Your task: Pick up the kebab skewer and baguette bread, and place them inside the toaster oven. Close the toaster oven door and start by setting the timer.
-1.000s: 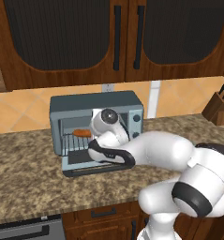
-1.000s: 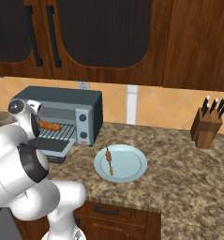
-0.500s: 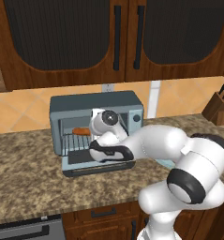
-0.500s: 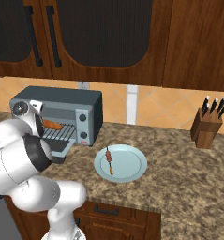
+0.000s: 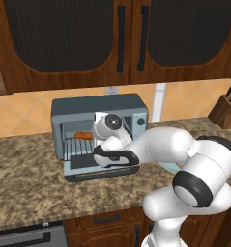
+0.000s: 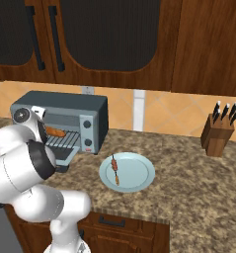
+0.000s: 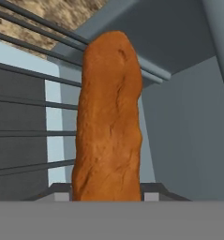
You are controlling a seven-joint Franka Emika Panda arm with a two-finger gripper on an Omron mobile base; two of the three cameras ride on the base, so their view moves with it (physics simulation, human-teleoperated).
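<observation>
Over the last second I have pushed the hand deeper into the toaster oven [image 5: 100, 126], left of centre in the left base view. The baguette bread [image 7: 108, 117] is now over the wire rack [image 7: 24, 126], so delivery looks nearly done. I cannot tell whether the fingers grip it. The kebab skewer [image 6: 114, 169] waits on the plate [image 6: 139, 178].

No text, label or number is readable.
</observation>
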